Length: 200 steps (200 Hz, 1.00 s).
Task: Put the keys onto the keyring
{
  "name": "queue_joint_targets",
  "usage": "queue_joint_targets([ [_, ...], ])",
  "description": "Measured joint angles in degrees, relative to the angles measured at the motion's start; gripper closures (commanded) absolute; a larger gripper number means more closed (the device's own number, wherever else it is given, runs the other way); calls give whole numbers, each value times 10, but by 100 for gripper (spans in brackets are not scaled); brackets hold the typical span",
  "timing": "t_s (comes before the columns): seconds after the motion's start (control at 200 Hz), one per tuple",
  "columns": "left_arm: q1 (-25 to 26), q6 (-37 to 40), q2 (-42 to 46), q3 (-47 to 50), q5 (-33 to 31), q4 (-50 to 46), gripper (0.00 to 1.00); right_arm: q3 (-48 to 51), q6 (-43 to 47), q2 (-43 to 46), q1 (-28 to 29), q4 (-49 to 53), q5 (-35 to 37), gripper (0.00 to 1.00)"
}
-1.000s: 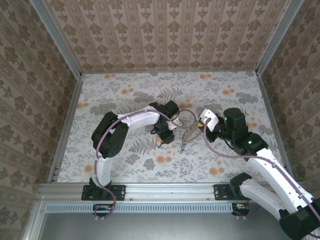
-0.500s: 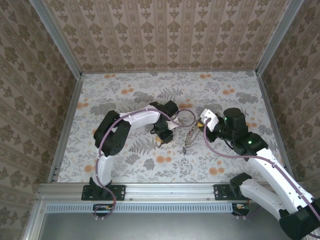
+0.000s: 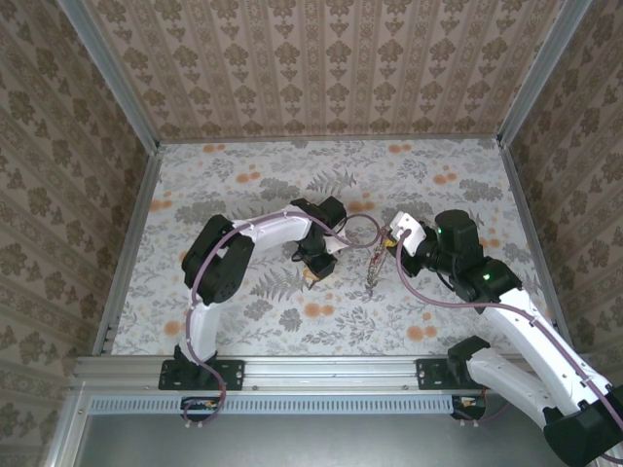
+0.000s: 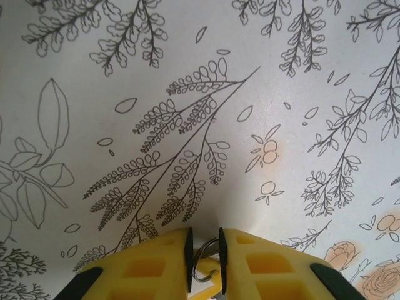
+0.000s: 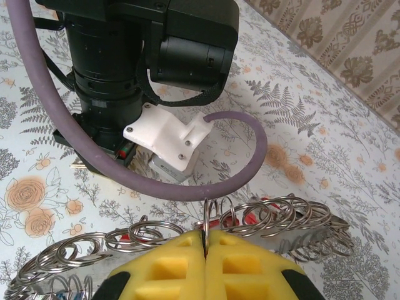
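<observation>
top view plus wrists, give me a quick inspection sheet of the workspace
surface: floral table, flat
job's things: keyring, a bunch of silver split rings; keys, red heads among the rings
clutter: nothing seen
grippers: right gripper shut on the keyring; left gripper nearly closed, a ring between its fingers
cables: purple cable loops close to the keyring
surroundings: patterned walls, metal frame

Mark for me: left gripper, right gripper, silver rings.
left gripper [image 4: 205, 242], left wrist view, gap between the yellow fingertips.
right gripper [image 5: 205, 237], right wrist view, seam where the yellow fingertips meet.
silver rings [image 5: 284, 217], right wrist view, overlapping loops right of the fingers.
</observation>
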<state>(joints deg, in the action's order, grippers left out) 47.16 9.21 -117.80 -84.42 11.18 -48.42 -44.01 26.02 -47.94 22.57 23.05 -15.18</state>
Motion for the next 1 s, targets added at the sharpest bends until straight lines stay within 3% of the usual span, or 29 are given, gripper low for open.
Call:
queue_joint_targets([
  [0.43,0,-5,12,13,-1,-2,73,0,0,0,0,0,0,100],
  [1.0,0,-17,32,36,0,0,75,0,0,0,0,0,0,100],
])
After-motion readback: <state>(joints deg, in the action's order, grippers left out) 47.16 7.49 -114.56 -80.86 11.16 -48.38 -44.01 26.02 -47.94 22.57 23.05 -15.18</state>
